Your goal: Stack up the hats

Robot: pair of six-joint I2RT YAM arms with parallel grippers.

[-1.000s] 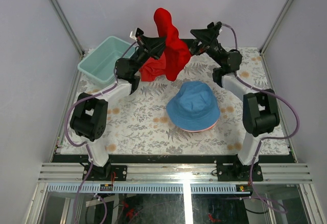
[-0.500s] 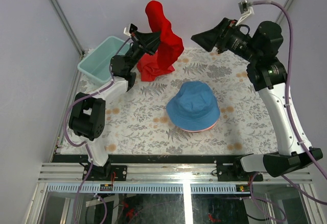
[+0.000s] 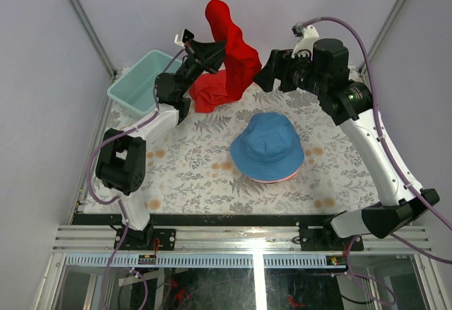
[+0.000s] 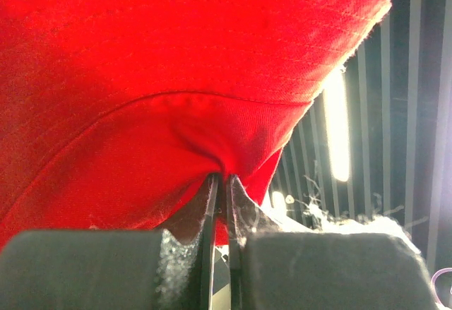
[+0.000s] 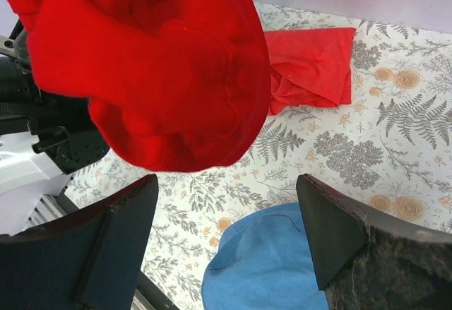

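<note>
My left gripper (image 3: 214, 54) is shut on the crown of the red hat (image 3: 232, 45) and holds it high above the table's back. In the left wrist view the red hat (image 4: 162, 77) fills the frame, with its fabric pinched between my closed fingertips (image 4: 212, 190). My right gripper (image 3: 265, 78) is open and empty just right of the hanging hat. Its view shows the red hat (image 5: 155, 63) above and the blue hat (image 5: 275, 267) below. The blue hat (image 3: 267, 146) sits on the table with a pink brim edge (image 3: 274, 180) showing under it. The orange hat is hidden.
A flat red cloth (image 3: 206, 97) lies on the floral table behind the blue hat; it also shows in the right wrist view (image 5: 311, 63). A teal bin (image 3: 138, 84) stands at the back left. Grey walls close in the back and sides.
My right arm swung up and out to the right, then came back in toward the red hat, jaws open. My left gripper keeps the red hat raised, shifted slightly.
</note>
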